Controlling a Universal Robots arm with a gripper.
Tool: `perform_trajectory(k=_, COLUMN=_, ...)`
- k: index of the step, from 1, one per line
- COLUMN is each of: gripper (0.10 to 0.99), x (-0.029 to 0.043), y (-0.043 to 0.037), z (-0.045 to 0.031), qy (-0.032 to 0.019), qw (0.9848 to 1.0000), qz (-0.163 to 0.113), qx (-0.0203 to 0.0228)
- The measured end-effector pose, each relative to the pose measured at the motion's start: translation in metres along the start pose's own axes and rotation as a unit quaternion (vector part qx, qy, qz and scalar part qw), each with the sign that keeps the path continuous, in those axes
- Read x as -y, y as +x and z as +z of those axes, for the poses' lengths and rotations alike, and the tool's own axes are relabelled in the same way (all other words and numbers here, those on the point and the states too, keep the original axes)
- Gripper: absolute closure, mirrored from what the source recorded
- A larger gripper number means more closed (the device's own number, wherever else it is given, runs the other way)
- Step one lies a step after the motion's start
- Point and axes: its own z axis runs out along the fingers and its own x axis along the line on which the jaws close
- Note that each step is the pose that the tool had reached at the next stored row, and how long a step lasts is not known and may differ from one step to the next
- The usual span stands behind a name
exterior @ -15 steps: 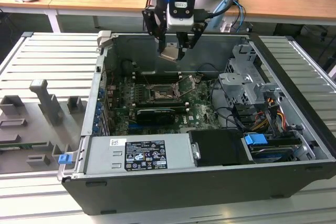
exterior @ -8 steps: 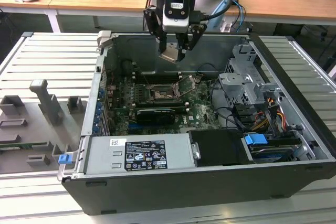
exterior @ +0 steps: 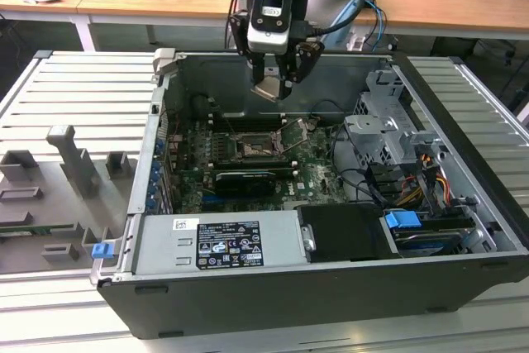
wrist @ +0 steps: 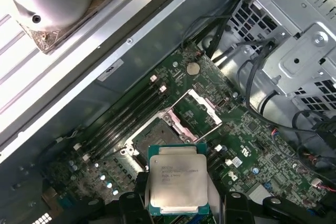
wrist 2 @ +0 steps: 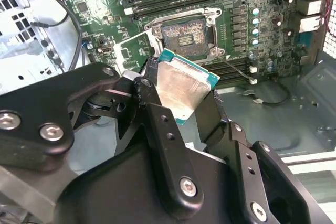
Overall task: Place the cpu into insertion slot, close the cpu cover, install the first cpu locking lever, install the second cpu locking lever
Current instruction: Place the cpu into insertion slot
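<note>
My gripper hangs above the open computer case, shut on the cpu, a flat square chip with a dull silver top. In the second wrist view the cpu sits tilted between the black fingers, well above the board. The insertion slot lies bare on the green motherboard below, a little nearer the case front in the exterior view. Beside it the cpu cover stands swung open, its square window showing the board behind.
Long black memory slots run beside the socket. A black card and the labelled power supply lie toward the case front. The drive cage and cables fill the exterior view's right. Grey fixtures stand outside the case.
</note>
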Motion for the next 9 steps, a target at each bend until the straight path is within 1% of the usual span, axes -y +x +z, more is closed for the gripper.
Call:
perform_trajectory(k=2, gripper=0.557, x=0.0001, y=0.0, z=0.0008, qy=0.0004, qw=0.9999, qz=0.016, qx=0.0021)
perform_trajectory(k=4, gripper=0.557, x=0.0001, y=0.0, z=0.0012, qy=0.0006, qw=0.9996, qz=0.027, qx=0.0035)
perform_trajectory(k=7, gripper=0.557, x=0.0002, y=-0.0001, z=0.0019, qy=0.0005, qw=0.9988, qz=0.048, qx=0.0055)
perform_trajectory(k=9, gripper=0.557, x=0.0002, y=-0.0001, z=0.0021, qy=0.0004, qw=0.9984, qz=0.056, qx=0.0062)
